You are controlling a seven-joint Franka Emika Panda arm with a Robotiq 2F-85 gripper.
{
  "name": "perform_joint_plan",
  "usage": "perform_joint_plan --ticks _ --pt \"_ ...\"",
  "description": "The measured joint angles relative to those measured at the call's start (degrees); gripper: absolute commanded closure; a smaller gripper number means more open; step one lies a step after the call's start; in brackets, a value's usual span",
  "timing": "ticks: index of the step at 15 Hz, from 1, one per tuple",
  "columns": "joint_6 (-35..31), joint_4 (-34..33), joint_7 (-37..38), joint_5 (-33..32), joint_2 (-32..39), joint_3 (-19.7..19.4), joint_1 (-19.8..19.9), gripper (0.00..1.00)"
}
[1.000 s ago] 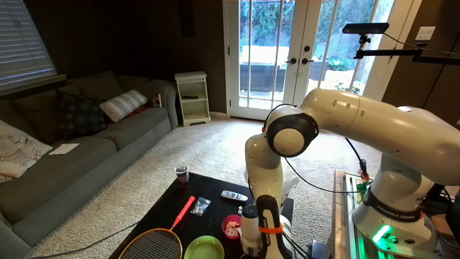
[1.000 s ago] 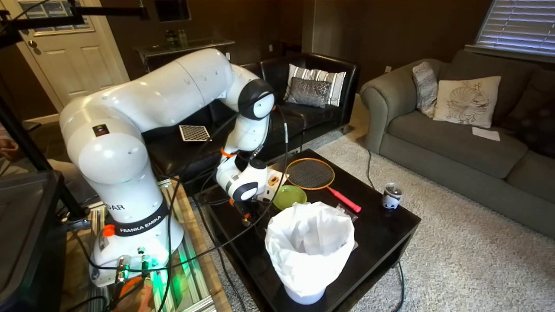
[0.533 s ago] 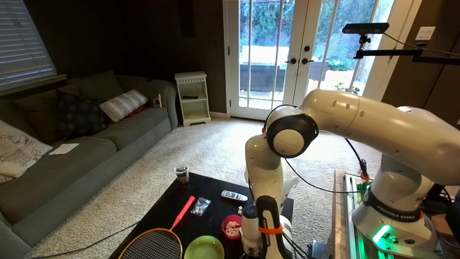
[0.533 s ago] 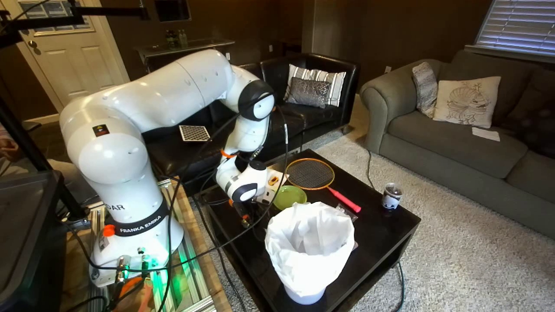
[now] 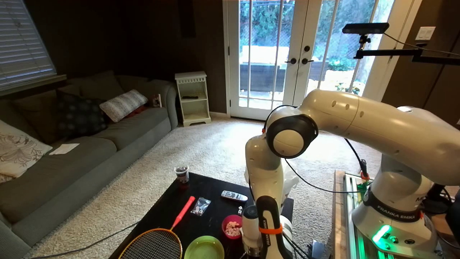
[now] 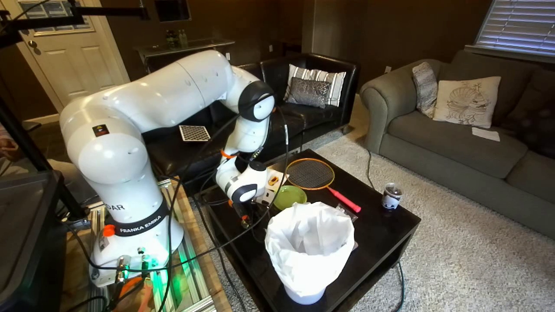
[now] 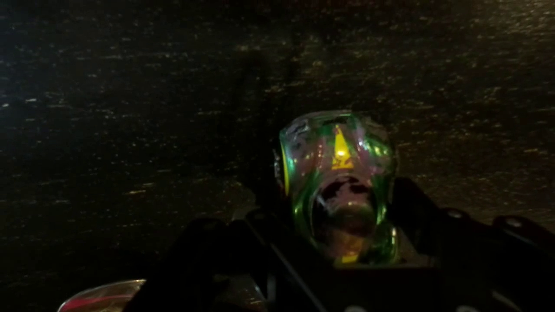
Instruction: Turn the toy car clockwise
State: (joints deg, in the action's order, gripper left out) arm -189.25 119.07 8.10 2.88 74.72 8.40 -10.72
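The toy car (image 7: pixel 341 151) is shiny green and purple with yellow marks and a dark rounded canopy. It shows best in the wrist view, right of the middle, with its long side running up the picture. My gripper (image 7: pixel 336 195) has a dark finger on each side of the car, close against its sides, and looks shut on it. The lower end of the car is partly hidden by the gripper. The picture is too dark to tell whether the car touches the table. In one exterior view the car is hidden; in the other it shows small at my fingertips. My gripper (image 6: pixel 246 219) is low over the dark table in an exterior view.
On the dark table (image 6: pixel 373 229) are a green plate (image 6: pixel 289 197), a racket (image 6: pixel 310 174), a cup (image 6: pixel 392 196) and a tall white lined bin (image 6: pixel 310 260). A pink bowl (image 5: pixel 224 225) stands beside my wrist. A remote (image 5: pixel 234 195) and small bag (image 5: pixel 201 206) lie behind.
My arm has sunk very slightly. The other objects on the table have not visibly moved.
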Motion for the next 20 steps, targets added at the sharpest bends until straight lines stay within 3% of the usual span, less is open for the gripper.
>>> perform_joint_plan --ticks 1,2,4,11,20 --pt "0.0 -0.01 0.13 0.05 0.01 0.0 0.01 0.57" --pt "0.0 -0.01 0.22 0.08 0.02 0.0 0.01 0.08" --pt "0.0 -0.03 0.4 0.13 0.04 0.0 0.03 0.02" --pt "-0.02 0.03 0.52 0.98 -0.71 -1.55 -2.79 0.0" --pt "0.03 5.7 1.61 4.39 -9.75 -8.3 -18.06 0.0"
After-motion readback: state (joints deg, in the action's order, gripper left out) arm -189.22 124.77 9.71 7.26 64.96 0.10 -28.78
